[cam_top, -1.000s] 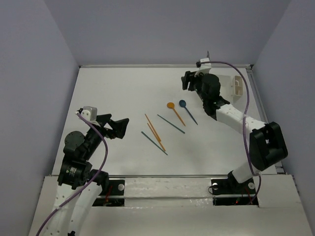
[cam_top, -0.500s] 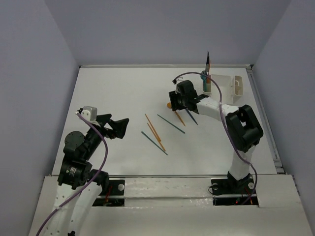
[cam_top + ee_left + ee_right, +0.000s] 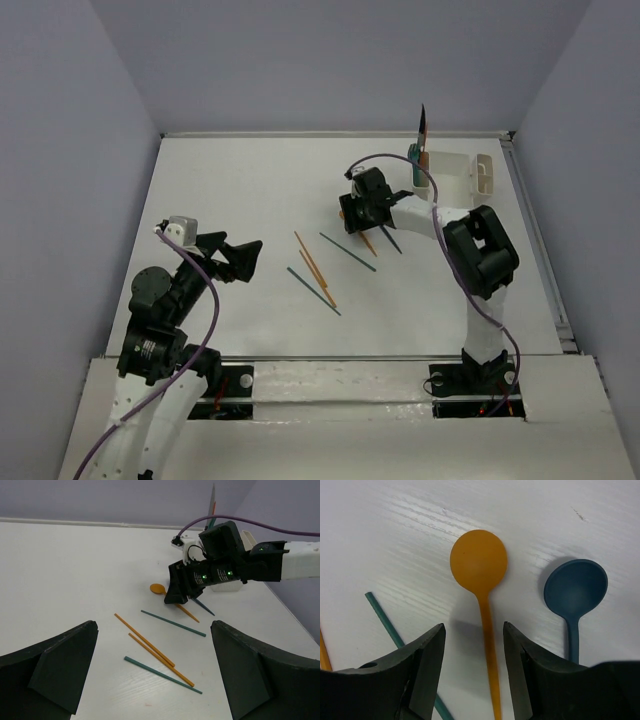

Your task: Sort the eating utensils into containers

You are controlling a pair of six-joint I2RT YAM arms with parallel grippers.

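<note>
My right gripper [image 3: 356, 212] [image 3: 474, 630] is open and low over the table, its jaws on either side of the handle of the orange spoon [image 3: 479, 562] [image 3: 158, 588], without touching it. The blue spoon [image 3: 575, 586] [image 3: 390, 240] lies just right of it. Two orange chopsticks [image 3: 312, 263] [image 3: 144, 639] and two teal chopsticks [image 3: 347, 252] [image 3: 162, 675] lie mid-table. The white caddy [image 3: 455, 175] stands at the back right. Its left cup holds upright utensils [image 3: 420, 150], among them a grey-bladed knife [image 3: 422, 120]. My left gripper [image 3: 245, 258] [image 3: 153, 645] is open and empty, above the table, left of the chopsticks.
A second white compartment [image 3: 484, 175] sits at the caddy's right end by the table's right edge. My right arm [image 3: 470, 240] stretches across the right half of the table. Walls close in the back and both sides.
My right gripper has swung from beside the caddy, left and down to the orange spoon, uncovering the utensils in the caddy's cup. The left arm has not moved.
</note>
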